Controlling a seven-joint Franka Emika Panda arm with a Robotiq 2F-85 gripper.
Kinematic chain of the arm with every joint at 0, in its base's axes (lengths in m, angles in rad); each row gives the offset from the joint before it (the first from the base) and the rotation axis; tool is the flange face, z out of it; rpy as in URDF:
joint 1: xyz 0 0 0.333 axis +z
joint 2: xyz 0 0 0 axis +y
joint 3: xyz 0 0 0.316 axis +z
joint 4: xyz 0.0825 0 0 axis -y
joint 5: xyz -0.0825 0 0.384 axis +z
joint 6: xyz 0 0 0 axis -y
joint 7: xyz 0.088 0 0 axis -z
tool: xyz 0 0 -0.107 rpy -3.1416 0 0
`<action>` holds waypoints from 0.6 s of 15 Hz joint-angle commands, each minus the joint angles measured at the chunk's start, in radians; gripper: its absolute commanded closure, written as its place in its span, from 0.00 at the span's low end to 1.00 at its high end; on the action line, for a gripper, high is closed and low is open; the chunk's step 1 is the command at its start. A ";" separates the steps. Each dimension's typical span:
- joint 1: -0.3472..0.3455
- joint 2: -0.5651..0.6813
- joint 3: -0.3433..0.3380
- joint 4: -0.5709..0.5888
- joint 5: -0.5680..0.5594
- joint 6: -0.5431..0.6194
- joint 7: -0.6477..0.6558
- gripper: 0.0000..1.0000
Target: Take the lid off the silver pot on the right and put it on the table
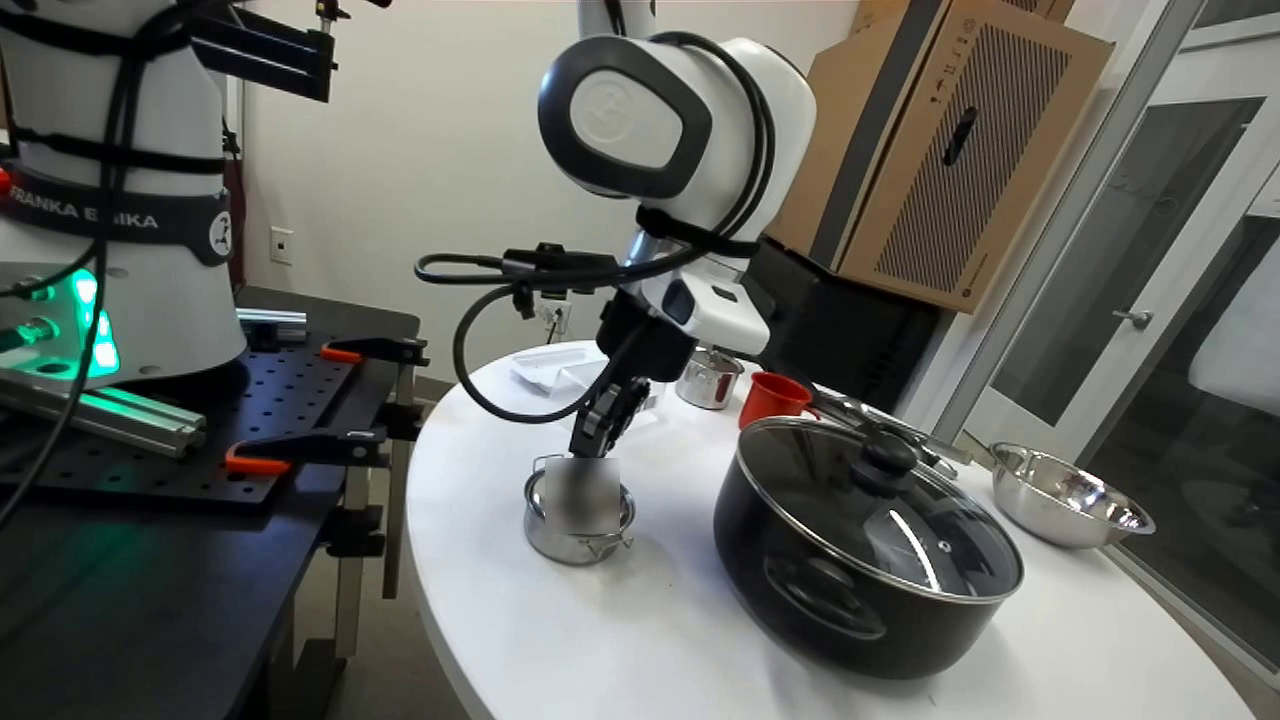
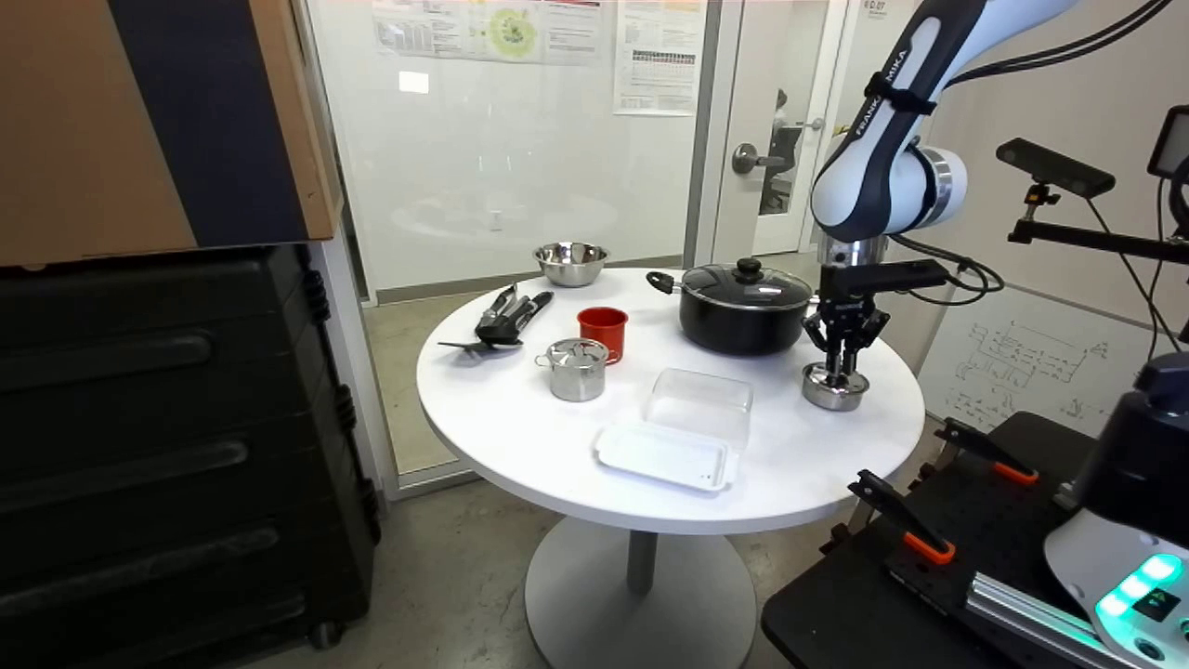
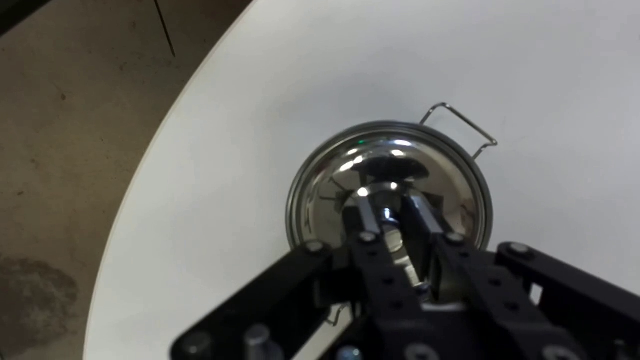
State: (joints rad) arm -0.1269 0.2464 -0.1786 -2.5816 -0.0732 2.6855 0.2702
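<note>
The small silver pot [image 2: 832, 400] stands on the white table [image 2: 520, 437] near its edge; it also shows in an exterior view [image 1: 568, 550]. The shiny round lid [image 3: 385, 162] sits on the pot in the wrist view, with a wire handle beyond its rim. My gripper [image 3: 392, 212] is directly above the lid, pointing down. Its two fingers are close together, a small gap apart, with the centre knob between them. I cannot tell whether they press on the knob. In an exterior view [image 1: 590, 450] a blurred patch hides the fingertips and most of the lid.
A large black pot [image 2: 743, 325] with a glass lid stands close by. Another lidded silver pot [image 2: 578, 376], a red mug [image 2: 604, 325], a clear container [image 2: 701, 400] with a white tray [image 2: 664, 455], black utensils [image 2: 506, 321] and a silver dish [image 2: 571, 269] stand farther off.
</note>
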 commanded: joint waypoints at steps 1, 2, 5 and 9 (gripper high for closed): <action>0.007 -0.022 -0.012 -0.024 0.008 0.027 -0.030 0.95; 0.005 -0.028 -0.010 -0.025 0.010 0.023 -0.034 0.95; -0.005 -0.097 -0.004 -0.048 0.022 -0.010 -0.073 0.95; -0.006 -0.198 0.003 -0.072 0.021 -0.042 -0.114 0.95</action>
State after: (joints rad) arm -0.1294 0.1589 -0.1786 -2.6075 -0.0700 2.6773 0.2063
